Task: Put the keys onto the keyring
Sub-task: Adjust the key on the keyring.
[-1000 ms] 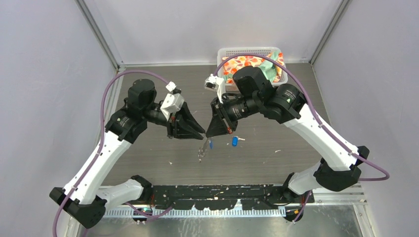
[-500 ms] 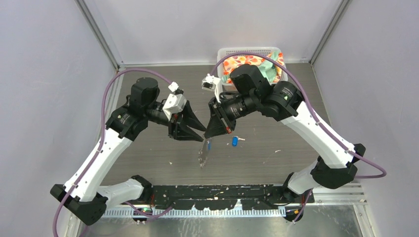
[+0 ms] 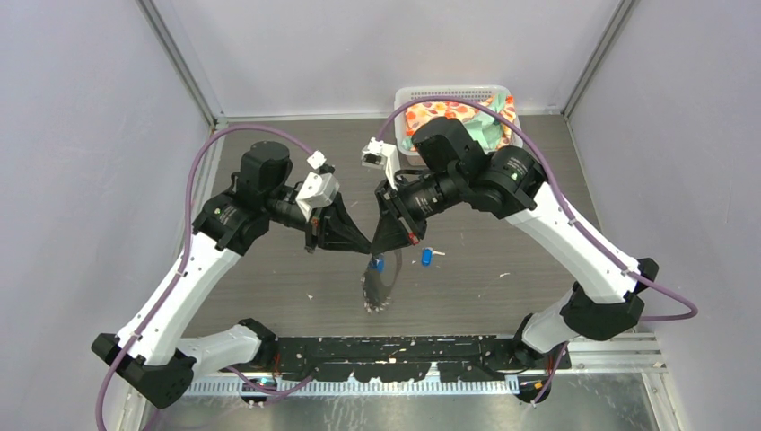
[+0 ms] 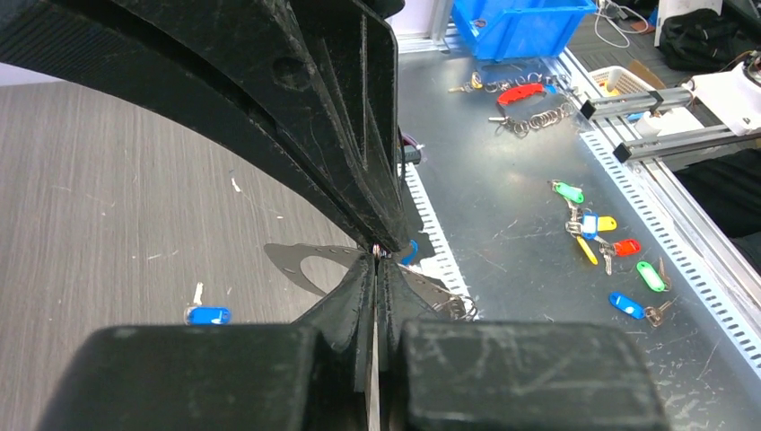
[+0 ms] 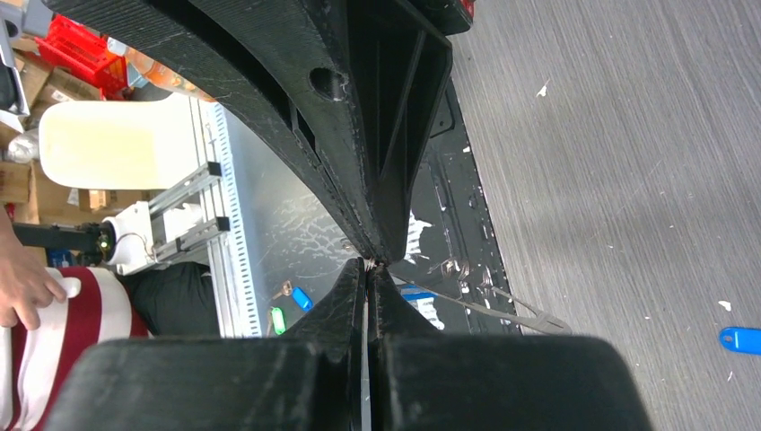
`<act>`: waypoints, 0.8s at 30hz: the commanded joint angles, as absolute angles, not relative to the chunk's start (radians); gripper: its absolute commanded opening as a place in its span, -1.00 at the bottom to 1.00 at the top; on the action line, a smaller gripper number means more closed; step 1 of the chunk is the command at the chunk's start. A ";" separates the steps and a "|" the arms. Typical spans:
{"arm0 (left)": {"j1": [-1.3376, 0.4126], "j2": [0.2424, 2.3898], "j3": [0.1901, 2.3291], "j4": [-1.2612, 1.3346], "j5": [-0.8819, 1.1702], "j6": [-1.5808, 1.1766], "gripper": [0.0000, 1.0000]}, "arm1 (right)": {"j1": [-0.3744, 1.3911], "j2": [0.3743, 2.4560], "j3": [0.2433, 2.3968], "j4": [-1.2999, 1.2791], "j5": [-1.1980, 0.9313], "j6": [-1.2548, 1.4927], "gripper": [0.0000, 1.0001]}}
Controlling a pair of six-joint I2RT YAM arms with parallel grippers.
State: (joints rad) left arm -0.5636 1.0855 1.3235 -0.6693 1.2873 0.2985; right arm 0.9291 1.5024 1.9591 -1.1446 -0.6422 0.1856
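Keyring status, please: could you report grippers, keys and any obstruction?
Left gripper, right gripper shut on keyring. One key at the ring, second key loose on table. Nothing blocking.

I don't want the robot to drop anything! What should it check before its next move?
1. Right end effector gripping the keyring: ok, shut on the wire.
2. Left end effector gripping the keyring: ok, shut on it right beside the other.
3. Keyring hanging below both end effectors: ok.
4. First key threaded on the keyring: cannot tell, it sits against the wire.
5. Second key on the keyring: not ok, it lies on the table, apart from the ring.
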 commanded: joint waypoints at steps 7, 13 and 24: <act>-0.578 1.097 1.363 -0.707 1.300 0.327 -0.99 | 0.939 1.506 2.023 -1.094 -0.666 0.183 -0.81; -0.563 1.090 1.336 -0.511 1.278 0.062 -0.99 | 0.939 1.402 1.926 -1.015 -0.503 0.212 -0.29; -0.541 1.014 1.187 0.058 1.219 -0.417 -1.00 | 0.933 1.056 1.530 -0.631 -0.264 0.353 -0.03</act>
